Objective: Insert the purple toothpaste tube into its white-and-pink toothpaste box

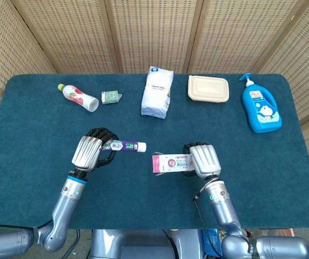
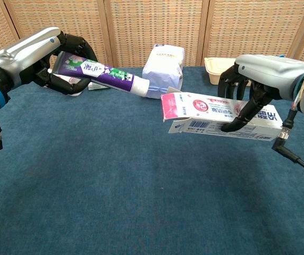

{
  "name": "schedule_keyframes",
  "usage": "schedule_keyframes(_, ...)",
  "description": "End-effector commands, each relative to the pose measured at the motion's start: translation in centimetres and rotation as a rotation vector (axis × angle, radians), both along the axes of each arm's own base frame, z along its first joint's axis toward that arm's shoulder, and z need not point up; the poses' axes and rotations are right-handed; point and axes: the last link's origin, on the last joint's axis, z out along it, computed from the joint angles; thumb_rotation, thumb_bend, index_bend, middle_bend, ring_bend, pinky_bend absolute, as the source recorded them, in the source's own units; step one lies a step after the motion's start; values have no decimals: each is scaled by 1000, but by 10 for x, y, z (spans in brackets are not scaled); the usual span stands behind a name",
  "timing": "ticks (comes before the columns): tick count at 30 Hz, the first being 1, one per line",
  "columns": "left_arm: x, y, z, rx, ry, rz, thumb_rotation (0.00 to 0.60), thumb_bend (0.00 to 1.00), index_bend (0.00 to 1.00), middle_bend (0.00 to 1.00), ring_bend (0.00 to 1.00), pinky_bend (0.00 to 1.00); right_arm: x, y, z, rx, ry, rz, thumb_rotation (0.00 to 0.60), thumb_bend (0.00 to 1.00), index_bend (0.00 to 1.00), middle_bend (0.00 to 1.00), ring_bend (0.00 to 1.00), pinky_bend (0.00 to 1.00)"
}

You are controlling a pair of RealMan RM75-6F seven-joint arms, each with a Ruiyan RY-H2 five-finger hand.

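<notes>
the left hand [image 2: 61, 56] grasps the purple toothpaste tube [image 2: 101, 76] by its flat end and holds it above the counter [image 1: 35, 129], with the white cap pointing toward the right and a little downward. the right hand [image 2: 250, 90] grasps the white-and-pink toothpaste box [image 2: 216, 114], also lifted above the counter, with the pink open end and its flaps turned to the left, toward the tube. in the head view the cap of the tube is just beside the open end of the box, but the two are apart and the tube is outside the box.

at the far side of the counter lie a small bottle [image 1: 79, 97] with a yellow cap, a small green packet [image 1: 111, 97], a white bag [image 1: 156, 91], a beige lidded container [image 1: 208, 88] and a blue pump bottle [image 1: 260, 107].
</notes>
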Motion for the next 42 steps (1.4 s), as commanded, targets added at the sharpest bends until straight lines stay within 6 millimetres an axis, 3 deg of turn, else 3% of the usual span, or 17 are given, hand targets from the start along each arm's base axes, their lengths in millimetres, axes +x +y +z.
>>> schedule_keyframes(1, 2, -2, -2, -11, -7, -3, 600, 549, 830, 408, 259, 251, 5, 2, 0, 7, -19, -6, 600, 134, 607, 488, 414, 468)
schedule_keyframes(14, 8, -7, -11, -79, -75, 20, 600, 549, 830, 408, 259, 251, 10, 1, 1, 18, -45, -27, 600, 135, 606, 489, 415, 470)
schedule_keyframes(24, 8, -5, 10, -44, -41, 12, 600, 551, 830, 408, 259, 251, 12, -1, 0, 19, -65, -41, 600, 135, 606, 489, 415, 471)
schedule_keyframes(42, 4, -7, 19, -47, 35, 10, 600, 549, 831, 408, 259, 252, 13, -3, 2, 13, -72, -49, 600, 136, 606, 489, 416, 473)
